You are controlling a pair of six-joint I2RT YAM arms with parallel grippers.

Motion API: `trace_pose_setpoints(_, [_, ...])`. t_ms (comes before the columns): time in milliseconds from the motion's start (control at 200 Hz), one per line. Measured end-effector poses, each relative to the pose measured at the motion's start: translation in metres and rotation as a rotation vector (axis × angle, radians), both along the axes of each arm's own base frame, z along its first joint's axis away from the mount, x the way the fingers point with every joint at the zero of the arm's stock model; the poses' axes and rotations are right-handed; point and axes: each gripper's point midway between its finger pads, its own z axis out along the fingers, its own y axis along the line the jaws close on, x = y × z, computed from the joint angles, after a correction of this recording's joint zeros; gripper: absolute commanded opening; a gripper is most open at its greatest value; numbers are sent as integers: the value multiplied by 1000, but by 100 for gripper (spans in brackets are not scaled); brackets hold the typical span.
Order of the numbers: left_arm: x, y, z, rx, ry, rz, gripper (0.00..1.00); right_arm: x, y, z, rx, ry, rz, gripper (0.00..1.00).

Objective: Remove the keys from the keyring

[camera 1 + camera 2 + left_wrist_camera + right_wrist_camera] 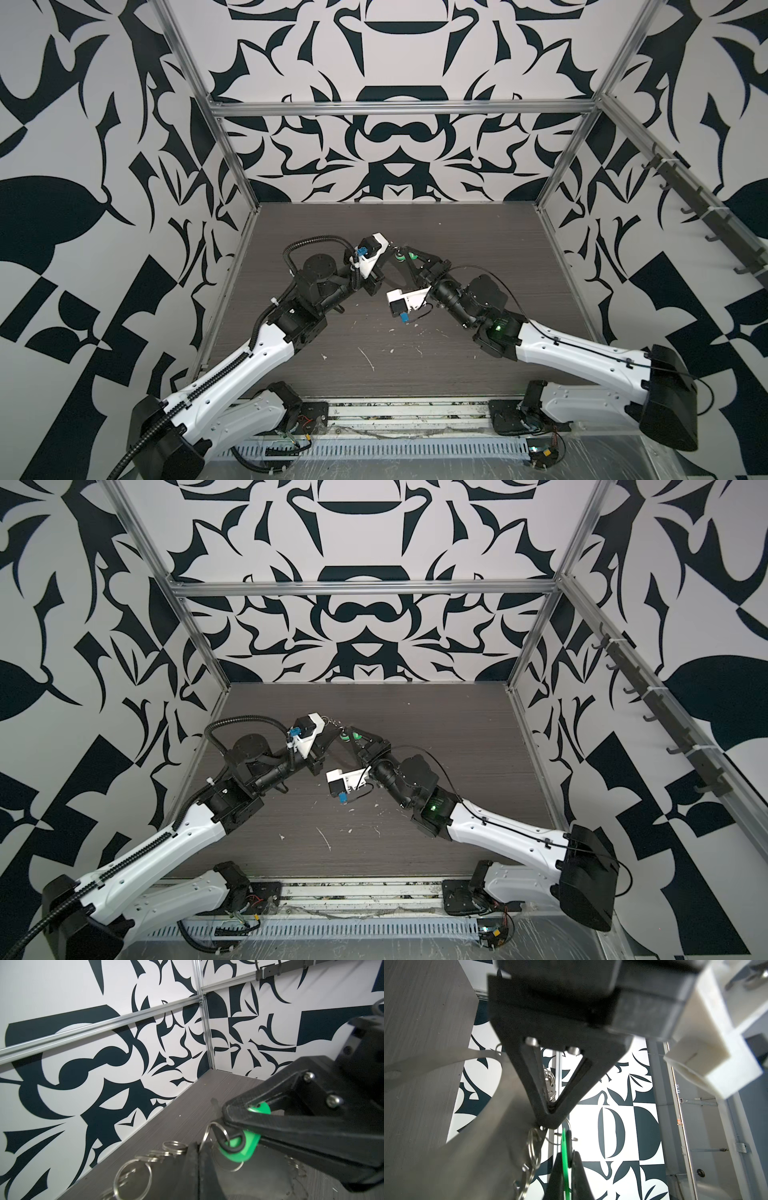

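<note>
In both top views the green key tag (400,258) is a mere speck above the bench (415,374). The left wrist view shows its flat face, the right wrist view only its thin edge, pinched between the right fingers (567,1159). Its long axis runs out of that pinch, holed end toward the left fingers (197,1167), which are pressed together on the keyring (154,1156).

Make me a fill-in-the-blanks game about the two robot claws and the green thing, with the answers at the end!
1. The right gripper clamps the ___ tag.
2. The left gripper pinches the chain of rings, coloured ___.
3. Neither gripper is open; both are ___.
4. The walls show dark shapes on a ___ background.
Missing words: green, silver, shut, white.
</note>
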Motion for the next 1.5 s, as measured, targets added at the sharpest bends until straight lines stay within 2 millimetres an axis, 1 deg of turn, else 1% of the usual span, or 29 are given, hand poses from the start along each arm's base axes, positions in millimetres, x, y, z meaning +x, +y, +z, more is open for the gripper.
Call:
trace_pose_setpoints(190, [5,-7,-4,0,0,-16,0,-2,2,-4,-35,1,5,0])
trace_pose_setpoints(310, [5,-8,-5,1,1,-18,0,-3,2,-6,-43,7,8,0])
trace_pose_setpoints(635, [3,-8,3,-18,-24,-28,0,-12,3,-2,-30,19,35,0])
trace_pose_setpoints(810, [2,-9,6,-27,-36,-36,0,-13,4,-2,-3,41,38,0])
trace_pose_setpoints(930, [4,-9,8,-32,-42,-32,0,-9,6,-1,35,86,26,0])
trace_pose_setpoints(1075, [13,-8,15,-52,-59,-10,0,0,9,7,79,134,-2,0])
trace_pose_setpoints(1260, [23,-14,30,-87,-79,-8,0,10,3,21,128,151,-32,0])
trace_pose_setpoints(1395, [28,-19,47,-116,-108,-13,0,16,-1,37,160,139,-46,0])
trace_pose_setpoints(1500, [35,-24,65,-143,-140,-16,0,24,-7,54,190,116,-60,0])
